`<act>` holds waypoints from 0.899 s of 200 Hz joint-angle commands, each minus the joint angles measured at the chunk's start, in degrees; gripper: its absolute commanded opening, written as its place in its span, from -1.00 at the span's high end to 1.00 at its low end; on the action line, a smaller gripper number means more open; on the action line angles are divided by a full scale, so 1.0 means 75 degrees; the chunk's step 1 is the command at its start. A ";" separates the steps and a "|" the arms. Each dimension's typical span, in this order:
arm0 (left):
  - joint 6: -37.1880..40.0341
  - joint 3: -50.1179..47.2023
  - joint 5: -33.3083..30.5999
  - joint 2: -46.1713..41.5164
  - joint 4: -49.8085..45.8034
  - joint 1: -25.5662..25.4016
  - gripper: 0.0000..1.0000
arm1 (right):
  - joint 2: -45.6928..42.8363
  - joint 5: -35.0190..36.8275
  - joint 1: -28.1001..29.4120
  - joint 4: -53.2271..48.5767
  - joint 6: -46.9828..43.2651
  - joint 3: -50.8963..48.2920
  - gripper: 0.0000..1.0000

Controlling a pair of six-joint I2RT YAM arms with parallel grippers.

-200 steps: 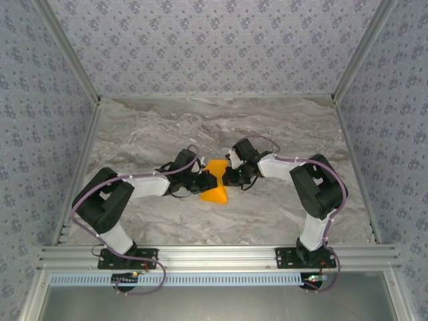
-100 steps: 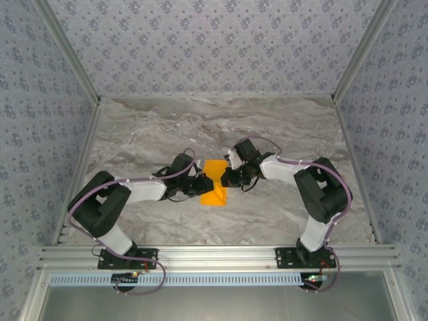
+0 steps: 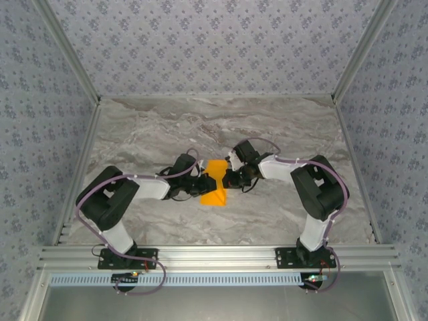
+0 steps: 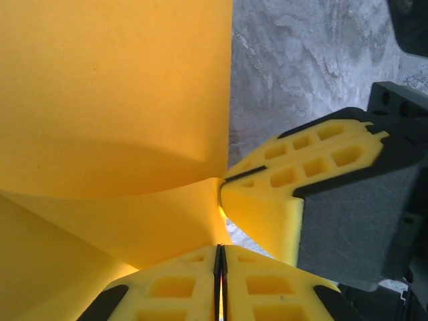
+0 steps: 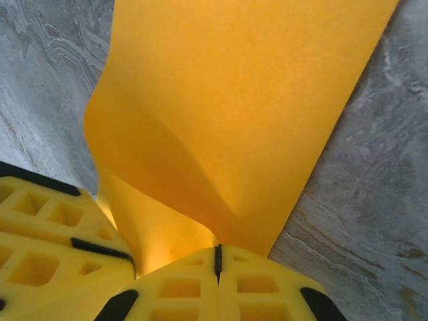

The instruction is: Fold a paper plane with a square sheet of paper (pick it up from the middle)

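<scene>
Left wrist: smooth orange paper [image 4: 114, 87] curves over veined marble table [image 4: 301, 60].

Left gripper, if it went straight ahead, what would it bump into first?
Probably the right gripper: its yellow fingers sit right ahead of the left gripper, and they are pinching the square sheet of paper.

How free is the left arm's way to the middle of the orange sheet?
Probably yes: the left gripper is close to the square sheet of paper at its pinched middle, with the right gripper shut on it from the opposite side. Nothing else intervenes.
</scene>
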 commanded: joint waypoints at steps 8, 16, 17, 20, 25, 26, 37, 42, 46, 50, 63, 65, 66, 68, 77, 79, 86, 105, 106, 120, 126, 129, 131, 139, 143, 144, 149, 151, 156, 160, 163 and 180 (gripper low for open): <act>0.0200 0.0359 -0.0008 0.0134 -0.0139 -0.0050 0.76 | 0.0109 0.0119 -0.0032 -0.0196 -0.0154 0.0227 0.94; 0.0221 0.0366 -0.0044 0.0169 -0.0211 -0.0047 0.76 | 0.0118 0.0123 -0.0034 -0.0213 -0.0159 0.0237 0.94; 0.0225 0.0370 -0.0048 0.0177 -0.0226 -0.0047 0.76 | 0.0119 0.0128 -0.0040 -0.0216 -0.0165 0.0234 0.94; 0.0228 0.0374 -0.0065 0.0192 -0.0241 -0.0050 0.76 | 0.0123 0.0123 -0.0054 -0.0220 -0.0164 0.0240 0.94; 0.0228 0.0375 -0.0072 0.0223 -0.0240 -0.0047 0.76 | 0.0138 0.0142 -0.0054 -0.0237 -0.0168 0.0242 0.94; 0.0222 0.0375 -0.0067 0.0233 -0.0240 -0.0047 0.76 | 0.0135 0.0144 -0.0056 -0.0234 -0.0170 0.0242 0.94; 0.0215 0.0375 -0.0069 0.0286 -0.0245 -0.0053 0.77 | 0.0160 0.0134 -0.0069 -0.0249 -0.0179 0.0265 0.94; 0.0211 0.0363 -0.0062 0.0309 -0.0240 -0.0048 0.77 | 0.0157 0.0151 -0.0079 -0.0250 -0.0184 0.0266 0.94; 0.0214 0.0366 -0.0052 0.0313 -0.0245 -0.0050 0.77 | 0.0174 0.0146 -0.0078 -0.0255 -0.0194 0.0276 0.94; 0.0216 0.0357 -0.0051 0.0331 -0.0240 -0.0047 0.77 | 0.0175 0.0165 -0.0085 -0.0256 -0.0192 0.0284 0.94; 0.0218 0.0366 -0.0025 0.0371 -0.0267 -0.0053 0.77 | 0.0179 0.0169 -0.0098 -0.0269 -0.0198 0.0298 0.94; 0.0217 0.0364 -0.0024 0.0372 -0.0264 -0.0051 0.77 | 0.0179 0.0175 -0.0102 -0.0275 -0.0199 0.0301 0.94; 0.0223 0.0363 -0.0026 0.0378 -0.0269 -0.0049 0.77 | 0.0179 0.0178 -0.0097 -0.0271 -0.0197 0.0301 0.94; 0.0227 0.0363 -0.0027 0.0382 -0.0273 -0.0047 0.77 | 0.0179 0.0180 -0.0099 -0.0267 -0.0202 0.0307 0.94; 0.0238 0.0371 -0.0014 0.0387 -0.0293 -0.0047 0.77 | 0.0187 0.0197 -0.0109 -0.0285 -0.0205 0.0313 0.94; 0.0239 0.0365 -0.0013 0.0393 -0.0288 -0.0050 0.77 | 0.0190 0.0193 -0.0105 -0.0285 -0.0212 0.0313 0.94; 0.0234 0.0363 -0.0006 0.0398 -0.0294 -0.0048 0.78 | 0.0191 0.0215 -0.0112 -0.0300 -0.0214 0.0336 0.94; 0.0239 0.0375 -0.0014 0.0408 -0.0279 -0.0047 0.77 | 0.0190 0.0270 -0.0134 -0.0313 -0.0229 0.0326 0.94; 0.0239 0.0375 -0.0015 0.0408 -0.0277 -0.0047 0.77 | 0.0191 0.0272 -0.0137 -0.0313 -0.0230 0.0325 0.94; 0.0240 0.0383 0.0007 0.0397 -0.0269 -0.0047 0.77 | 0.0191 0.0311 -0.0139 -0.0334 -0.0229 0.0336 0.94; 0.0231 0.0393 0.0020 0.0395 -0.0271 -0.0052 0.77 | 0.0191 0.0315 -0.0144 -0.0337 -0.0229 0.0336 0.94; 0.0230 0.0392 0.0032 0.0394 -0.0264 -0.0050 0.77 | 0.0191 0.0320 -0.0149 -0.0342 -0.0227 0.0336 0.94; 0.0237 0.0388 0.0031 0.0395 -0.0263 -0.0048 0.77 | 0.0191 0.0327 -0.0145 -0.0337 -0.0220 0.0336 0.94; 0.0240 0.0408 0.0042 0.0383 -0.0266 -0.0047 0.77 | 0.0197 0.0334 -0.0150 -0.0330 -0.0219 0.0336 0.94; 0.0238 0.0410 0.0059 0.0384 -0.0267 -0.0047 0.77 | 0.0191 0.0333 -0.0141 -0.0334 -0.0229 0.0342 0.94; 0.0245 0.0410 0.0062 0.0384 -0.0265 -0.0047 0.77 | 0.0191 0.0333 -0.0140 -0.0329 -0.0230 0.0339 0.94; 0.0251 0.0421 0.0066 0.0384 -0.0281 -0.0048 0.77 | 0.0197 0.0344 -0.0159 -0.0320 -0.0226 0.0342 0.95; 0.0252 0.0419 0.0066 0.0384 -0.0282 -0.0047 0.77 | 0.0201 0.0347 -0.0156 -0.0318 -0.0226 0.0344 0.95; 0.0254 0.0432 0.0066 0.0384 -0.0295 -0.0048 0.77 | 0.0203 0.0356 -0.0154 -0.0317 -0.0231 0.0348 0.94; 0.0255 0.0433 0.0066 0.0384 -0.0301 -0.0048 0.77 | 0.0212 0.0348 -0.0161 -0.0307 -0.0232 0.0357 0.94; 0.0256 0.0424 0.0065 0.0384 -0.0300 -0.0047 0.77 | 0.0214 0.0352 -0.0161 -0.0297 -0.0226 0.0349 0.94; 0.0266 0.0427 0.0066 0.0395 -0.0298 -0.0053 0.77 | 0.0248 0.0340 -0.0160 -0.0281 -0.0239 0.0382 0.94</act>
